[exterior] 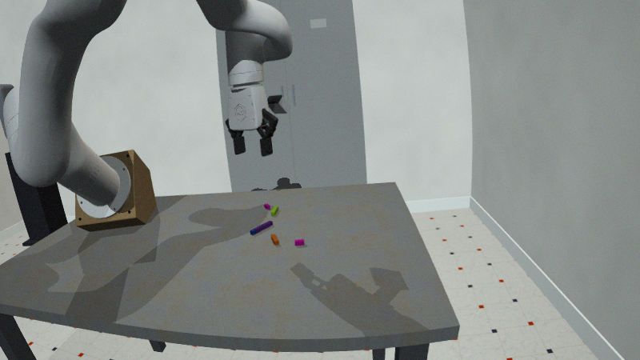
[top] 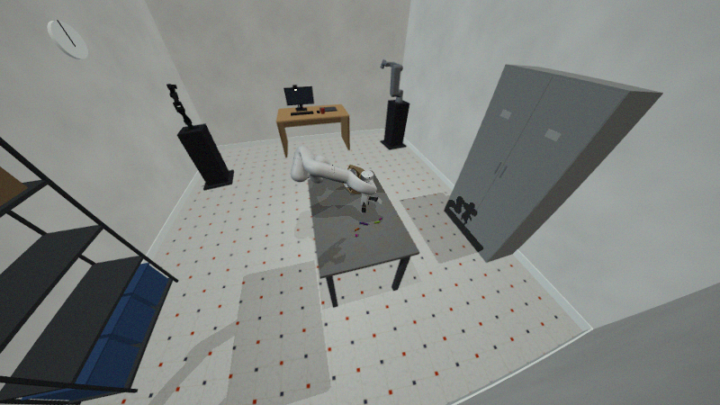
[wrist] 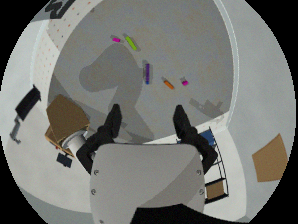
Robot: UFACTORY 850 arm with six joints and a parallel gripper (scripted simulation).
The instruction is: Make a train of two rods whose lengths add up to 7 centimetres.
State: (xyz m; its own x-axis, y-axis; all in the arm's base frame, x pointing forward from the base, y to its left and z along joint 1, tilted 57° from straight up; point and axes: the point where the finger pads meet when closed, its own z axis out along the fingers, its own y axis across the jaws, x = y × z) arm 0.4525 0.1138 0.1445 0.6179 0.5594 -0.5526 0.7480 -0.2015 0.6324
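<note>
Several small rods lie on the grey table point(exterior: 232, 264). A magenta rod point(exterior: 266, 206) and a lime rod point(exterior: 274, 210) lie close together at the far side. A purple rod point(exterior: 261, 227) with a short blue rod at its left end lies in front of them. An orange rod point(exterior: 274, 239) and a second magenta rod point(exterior: 299, 242) lie nearest the front. My gripper point(exterior: 253, 146) is open and empty, high above the table and roughly over the rods. In the wrist view the rods show beyond the fingers: lime point(wrist: 131, 44), purple point(wrist: 147, 71), orange point(wrist: 169, 83), magenta point(wrist: 185, 83).
The arm's brown base block point(exterior: 117, 190) stands at the table's back left. A grey cabinet point(exterior: 290, 89) stands behind the table. In the top view the table point(top: 357, 231) sits mid-room, with the rods point(top: 367, 224) small on it.
</note>
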